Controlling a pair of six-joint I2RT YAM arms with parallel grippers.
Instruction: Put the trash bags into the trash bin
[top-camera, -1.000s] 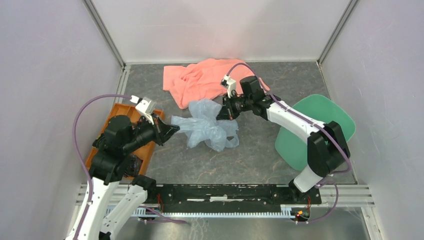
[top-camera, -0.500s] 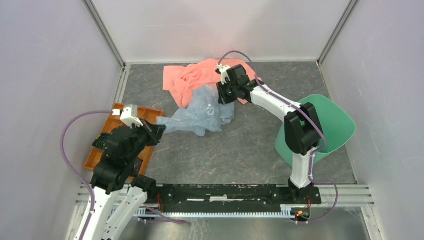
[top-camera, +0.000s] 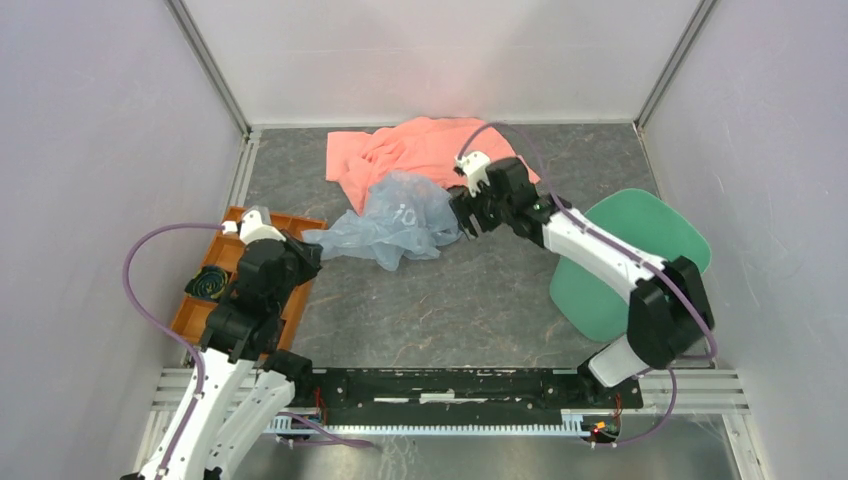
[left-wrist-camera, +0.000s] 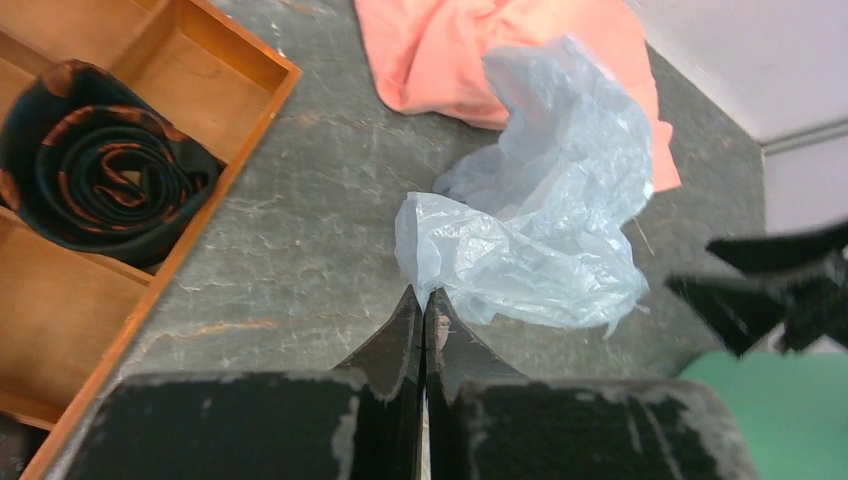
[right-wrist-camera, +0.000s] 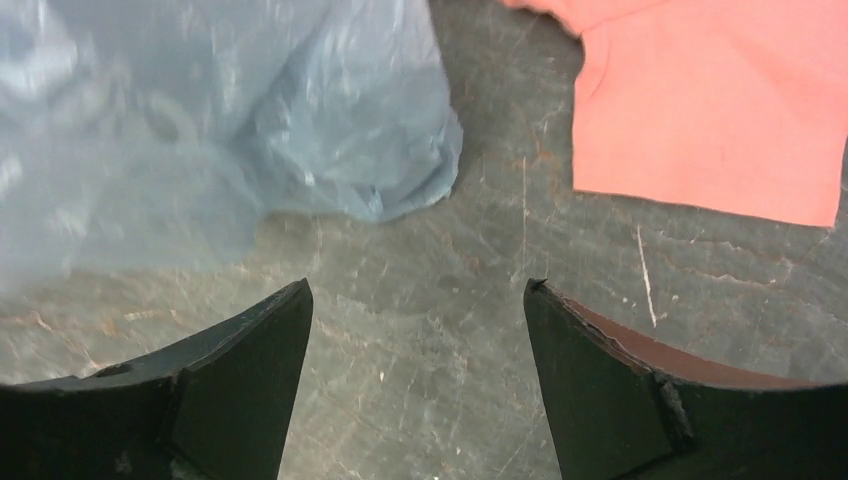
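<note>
The trash bag (top-camera: 395, 218), a crinkly pale blue film with white lettering, lies spread on the table's middle, its far end resting against the pink cloth. My left gripper (top-camera: 306, 248) is shut on the bag's near-left corner, and the film (left-wrist-camera: 540, 225) bunches right at the closed tips (left-wrist-camera: 422, 293). The right gripper (top-camera: 461, 222) stands open just off the bag's right edge, with only bare table between its fingers (right-wrist-camera: 415, 290) and the bag (right-wrist-camera: 250, 120) ahead to the left. The green trash bin (top-camera: 655, 222) sits at the right, partly behind the right arm.
A salmon-pink cloth (top-camera: 410, 155) lies at the back, its corner (right-wrist-camera: 720, 100) ahead right of the right gripper. An orange compartmented tray (top-camera: 290, 222) beside the left arm holds a dark rolled strap (left-wrist-camera: 100, 180). White walls enclose the table on three sides.
The right gripper opened, let go of the bag and drew back to the right. The left arm pulled back left with the corner, stretching the bag flatter towards the tray.
</note>
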